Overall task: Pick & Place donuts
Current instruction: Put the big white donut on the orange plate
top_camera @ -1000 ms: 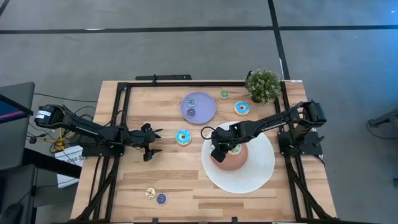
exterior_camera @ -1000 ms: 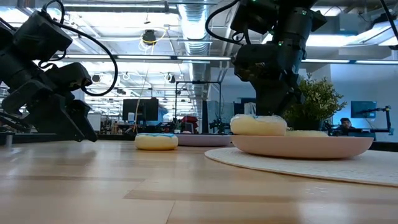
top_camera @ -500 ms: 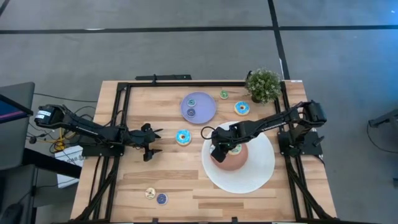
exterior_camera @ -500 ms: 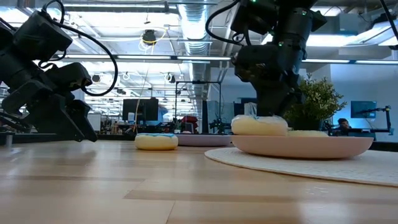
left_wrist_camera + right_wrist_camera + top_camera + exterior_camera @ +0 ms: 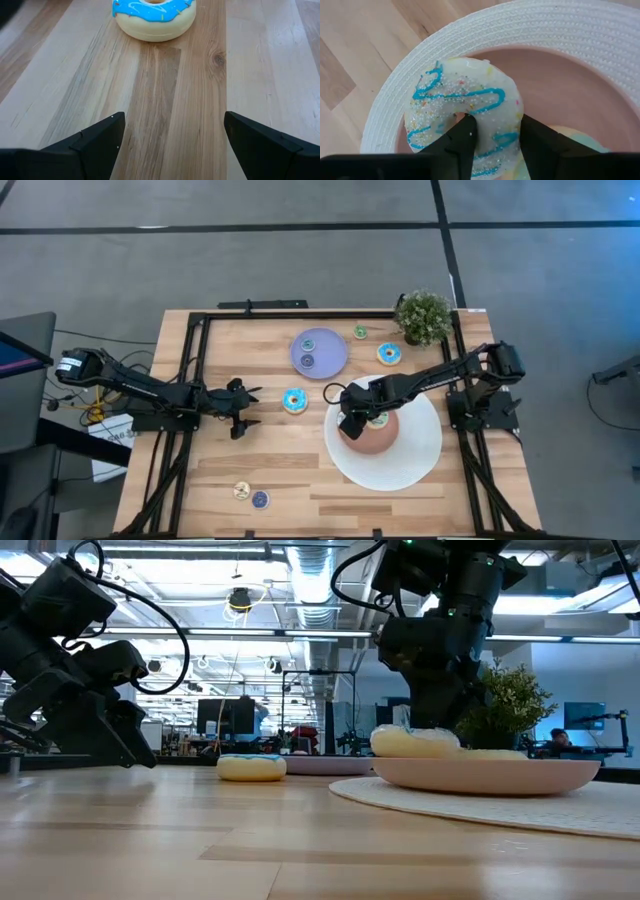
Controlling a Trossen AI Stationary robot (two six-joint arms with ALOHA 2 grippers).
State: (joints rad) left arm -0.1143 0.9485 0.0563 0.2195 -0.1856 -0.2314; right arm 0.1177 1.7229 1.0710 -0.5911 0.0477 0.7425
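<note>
High view: right gripper [image 5: 349, 423] sits over the pink bowl [image 5: 372, 438] on the white plate [image 5: 420, 455], at the bowl's 9 o'clock edge. Left gripper [image 5: 240, 409] waits at 9 o'clock of a blue donut [image 5: 294, 400].

Right wrist: fingers [image 5: 462, 135] release the cream donut [image 5: 465, 107].

Left wrist: fingers spread wide.

Both arms are matte black, built of slim jointed links. The left arm [image 5: 150, 392] has a bulky shoulder block with a small white label near its base. The right arm [image 5: 430, 380] carries a black cable looping loose beside its wrist [image 5: 331, 393]. The left gripper [image 5: 170, 145] has flat, wedge-shaped black fingers [image 5: 100, 142]; the right gripper [image 5: 495, 132] has the same.
</note>
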